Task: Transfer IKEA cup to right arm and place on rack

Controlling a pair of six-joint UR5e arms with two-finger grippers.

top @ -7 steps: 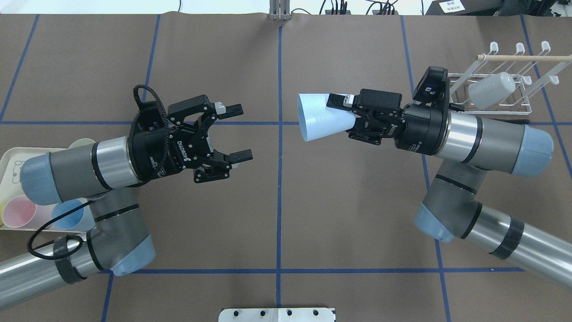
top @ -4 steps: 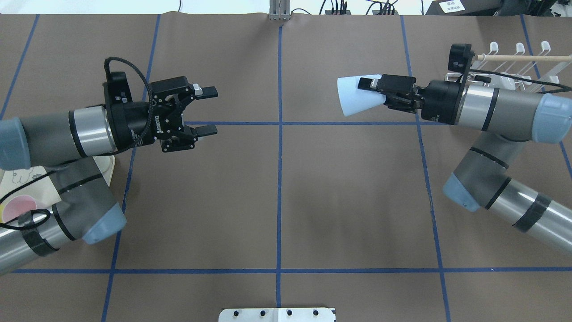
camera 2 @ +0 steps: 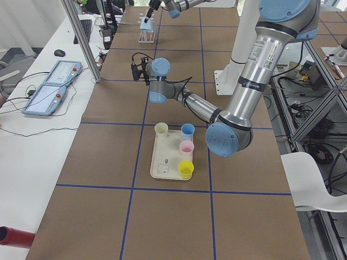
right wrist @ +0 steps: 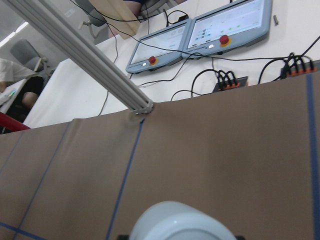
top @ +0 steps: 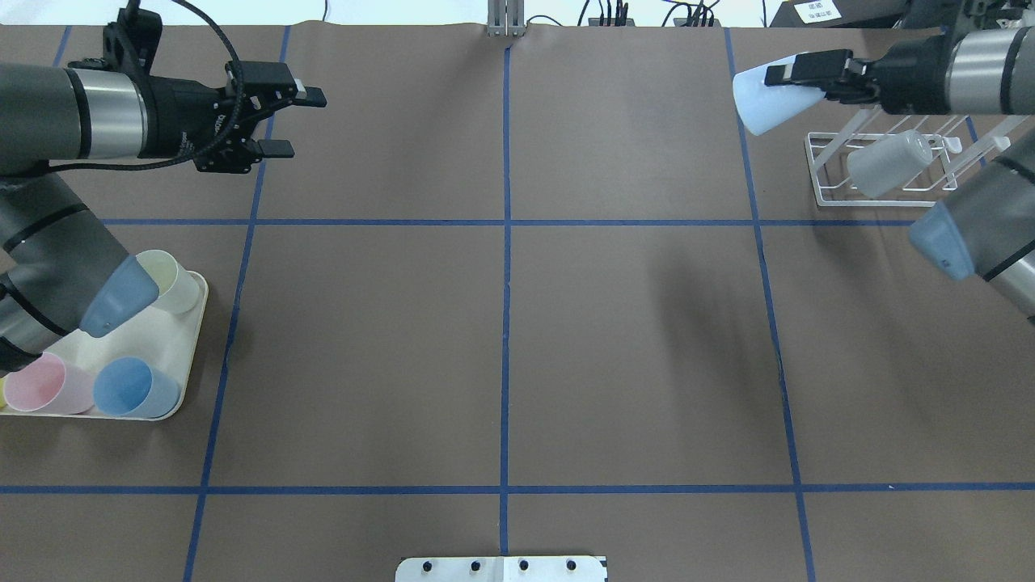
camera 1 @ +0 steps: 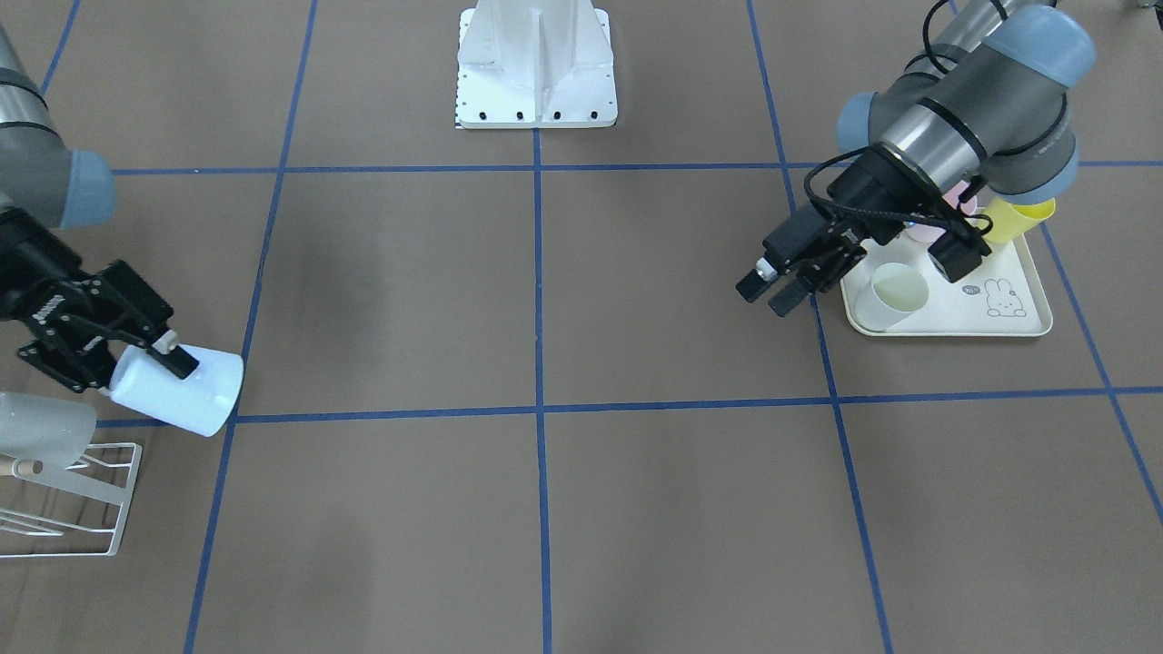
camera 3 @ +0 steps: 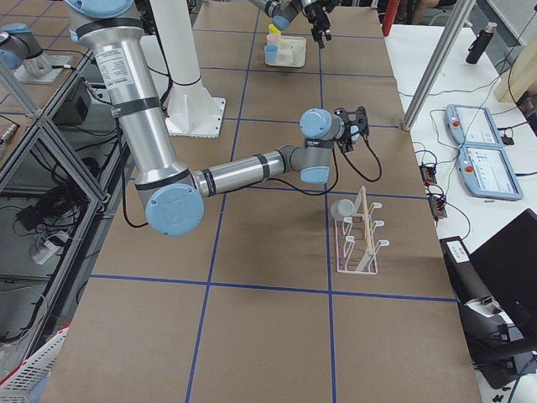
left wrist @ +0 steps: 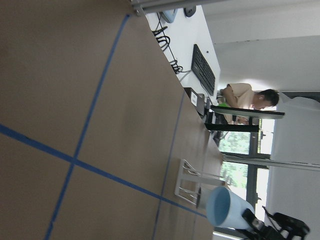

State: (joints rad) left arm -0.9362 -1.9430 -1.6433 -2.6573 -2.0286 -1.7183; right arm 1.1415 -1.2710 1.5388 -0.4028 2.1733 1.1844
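Note:
My right gripper (top: 775,87) is shut on the pale blue IKEA cup (top: 760,103), which lies sideways with its mouth toward the table's middle. The cup (camera 1: 191,392) hangs just beside the upper end of the white wire rack (top: 812,166), above the table. The rack (camera 1: 125,498) holds a greyish-white cup (top: 888,162) on one rod. The left wrist view shows the blue cup (left wrist: 224,207) far off; the right wrist view shows its base (right wrist: 177,224). My left gripper (top: 301,123) is open and empty at the far left, well above the tray (camera 1: 1036,318).
A cream tray (top: 194,323) at the near left holds a pale yellow cup (top: 171,279), a pink cup, a blue cup and a bright yellow cup. A white mount (camera 1: 536,82) stands at the robot's base. Two control pendants (right wrist: 200,35) lie beyond the far table edge.
The arms have drawn apart. The right gripper carried the blue cup rightward and farther back, up to the rack. The left gripper, still open, pulled back to the far left corner.

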